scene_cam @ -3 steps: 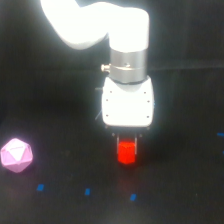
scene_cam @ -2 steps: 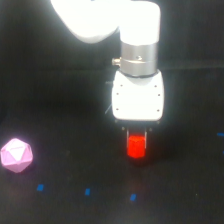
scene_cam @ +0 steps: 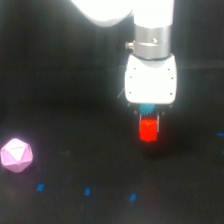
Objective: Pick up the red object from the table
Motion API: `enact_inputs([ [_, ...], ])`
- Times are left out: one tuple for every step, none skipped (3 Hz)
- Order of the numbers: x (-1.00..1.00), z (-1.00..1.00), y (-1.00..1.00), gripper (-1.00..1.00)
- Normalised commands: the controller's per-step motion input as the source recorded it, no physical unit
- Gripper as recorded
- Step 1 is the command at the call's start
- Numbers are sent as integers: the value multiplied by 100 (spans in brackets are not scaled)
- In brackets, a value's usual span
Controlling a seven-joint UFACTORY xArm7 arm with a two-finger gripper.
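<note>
Rightward in the exterior view since earlier, claw (scene_cam: 149,121) grips red object (scene_cam: 148,130) over table (scene_cam: 75,125).

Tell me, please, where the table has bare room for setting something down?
Table lies bare between the pink polyhedron and the tool, above the blue marks. It is crowded under the tool, around the red object.

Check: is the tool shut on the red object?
Seemingly yes: the tool has fingers flanking the red object; actual contact is too blurred to confirm.
</note>
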Motion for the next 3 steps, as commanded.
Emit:
enact_inputs([
  [46,100,71,-99],
  [35,88,71,-94],
  [76,59,53,-100],
])
